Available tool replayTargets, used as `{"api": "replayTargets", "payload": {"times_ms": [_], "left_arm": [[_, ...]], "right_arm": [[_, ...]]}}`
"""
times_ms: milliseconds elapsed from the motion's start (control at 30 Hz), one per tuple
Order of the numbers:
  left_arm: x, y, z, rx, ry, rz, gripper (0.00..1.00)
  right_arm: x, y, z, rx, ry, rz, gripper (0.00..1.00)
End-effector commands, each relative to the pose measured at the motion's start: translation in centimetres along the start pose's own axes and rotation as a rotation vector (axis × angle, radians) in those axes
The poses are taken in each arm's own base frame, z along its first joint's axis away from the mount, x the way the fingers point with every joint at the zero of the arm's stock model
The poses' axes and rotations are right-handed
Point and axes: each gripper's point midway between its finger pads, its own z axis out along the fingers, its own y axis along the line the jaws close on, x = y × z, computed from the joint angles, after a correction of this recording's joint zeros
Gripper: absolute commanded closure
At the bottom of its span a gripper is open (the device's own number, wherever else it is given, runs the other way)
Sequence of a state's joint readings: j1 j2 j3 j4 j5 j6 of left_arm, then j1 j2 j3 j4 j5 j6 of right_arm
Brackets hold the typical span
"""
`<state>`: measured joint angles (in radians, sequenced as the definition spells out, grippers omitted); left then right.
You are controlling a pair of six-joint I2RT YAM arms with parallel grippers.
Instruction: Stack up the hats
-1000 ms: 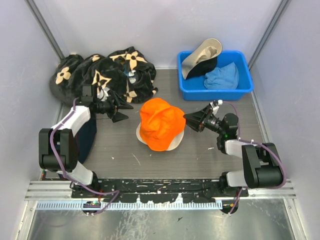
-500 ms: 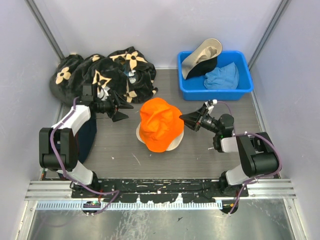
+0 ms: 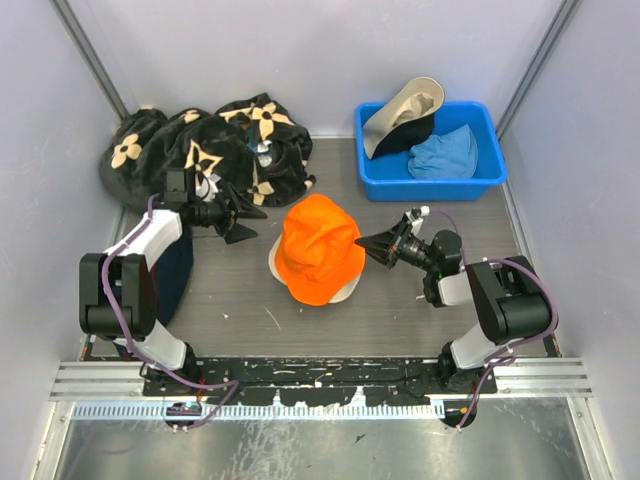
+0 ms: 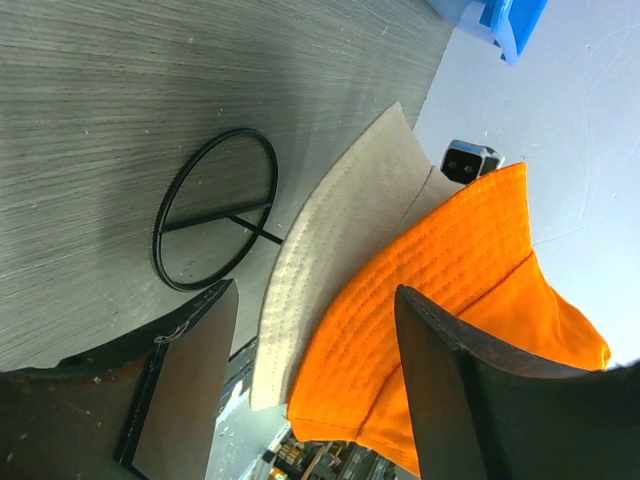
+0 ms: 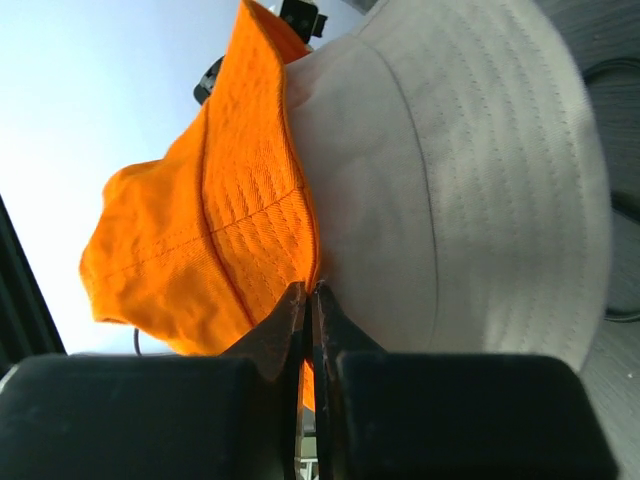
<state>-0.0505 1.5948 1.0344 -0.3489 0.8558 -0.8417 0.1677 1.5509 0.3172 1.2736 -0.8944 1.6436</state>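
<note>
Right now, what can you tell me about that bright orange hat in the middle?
The orange hat is a soft, stitched fabric bucket hat, crumpled rather than crisp, its crown bulging upward. It sits mid-table atop a beige hat, whose brim peeks out underneath on the grey table. The right arm reaches it from the side, its jaws shut on the brim's edge.

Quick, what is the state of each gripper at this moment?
Left gripper: open, holding nothing.
Right gripper: closed on the brim of the orange hat.
</note>
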Motion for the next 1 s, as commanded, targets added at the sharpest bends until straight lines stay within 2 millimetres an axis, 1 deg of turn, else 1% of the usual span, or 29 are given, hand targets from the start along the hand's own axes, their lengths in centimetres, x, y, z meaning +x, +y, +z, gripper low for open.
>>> {"api": "replayTargets", "payload": {"times_ms": [0, 67, 167, 233, 300, 400, 533, 600, 733, 967], "left_arm": [[0.5, -1.4, -0.3, 0.047, 0.022, 0.013, 0.30], [0.8, -2.5, -0.7, 0.078, 0.020, 0.020, 0.32], [1.1, -4.1, -1.3, 0.139, 0.012, 0.012, 0.47], [1.3, -5.0, -1.4, 0.179, 0.016, 0.002, 0.51], [1.5, -5.1, -1.1, 0.184, 0.017, -0.001, 0.53], [2.0, -4.4, -0.4, 0.171, 0.033, -0.012, 0.53], [2.8, -2.8, 1.1, 0.139, 0.054, -0.033, 0.47], [2.8, -2.4, 2.0, 0.141, 0.065, -0.035, 0.45], [2.9, -2.6, 2.9, 0.182, 0.093, -0.052, 0.43], [3.4, -2.7, 3.3, 0.238, 0.119, -0.050, 0.41]], "right_arm": [[-0.1, -1.4, -0.1, 0.024, -0.007, -0.024, 0.97], [-0.1, -1.9, -0.2, 0.036, -0.007, -0.016, 0.98], [0.0, -1.9, -0.1, 0.033, 0.000, -0.017, 0.98], [-0.2, -1.6, 0.0, 0.027, 0.000, -0.021, 0.98], [-0.2, -1.3, 0.1, 0.026, 0.003, -0.028, 0.98], [-0.3, -0.9, 0.3, 0.031, 0.004, -0.040, 0.97], [-0.6, 0.1, 0.6, 0.026, 0.007, -0.054, 0.97], [-0.6, 0.6, 0.7, 0.019, 0.007, -0.061, 0.97], [-0.7, 1.2, 0.8, 0.016, 0.010, -0.068, 0.97], [-0.7, 0.9, 0.7, 0.022, 0.007, -0.058, 0.97]]}}
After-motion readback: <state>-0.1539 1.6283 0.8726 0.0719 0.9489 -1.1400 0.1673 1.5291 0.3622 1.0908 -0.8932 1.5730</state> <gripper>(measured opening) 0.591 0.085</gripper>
